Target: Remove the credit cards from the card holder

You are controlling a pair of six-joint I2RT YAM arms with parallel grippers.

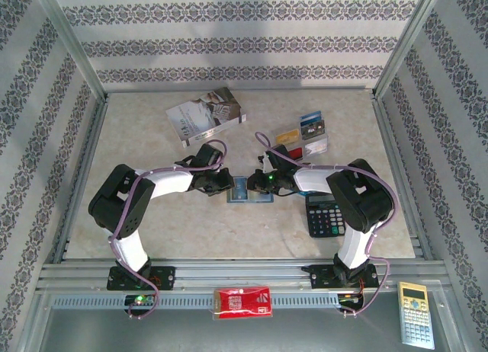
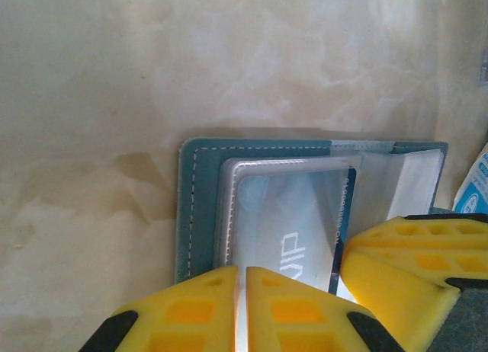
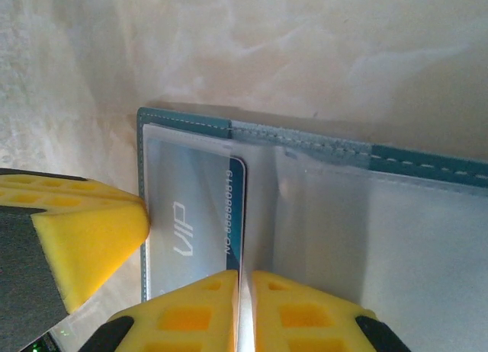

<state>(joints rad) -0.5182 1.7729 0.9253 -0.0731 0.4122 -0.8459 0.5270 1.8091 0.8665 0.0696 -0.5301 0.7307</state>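
Two pairs of jaws meet mid-counter (image 1: 206, 230). The left jaws are pinched nearly shut on a clear sleeve edge of the card holder (image 1: 248, 190). It lies open and flat, with a VIP card (image 2: 290, 230) inside. The right jaws are likewise nearly shut, at the VIP card's exposed edge, and loose cards (image 1: 309, 135) lie beyond.

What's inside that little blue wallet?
A blue VIP card in a clear sleeve of the card holder. Yellow fingers hide its lower edge; any cards behind it are covered.

High overhead view; wrist views close, sharing the card holder (image 2: 187, 215)
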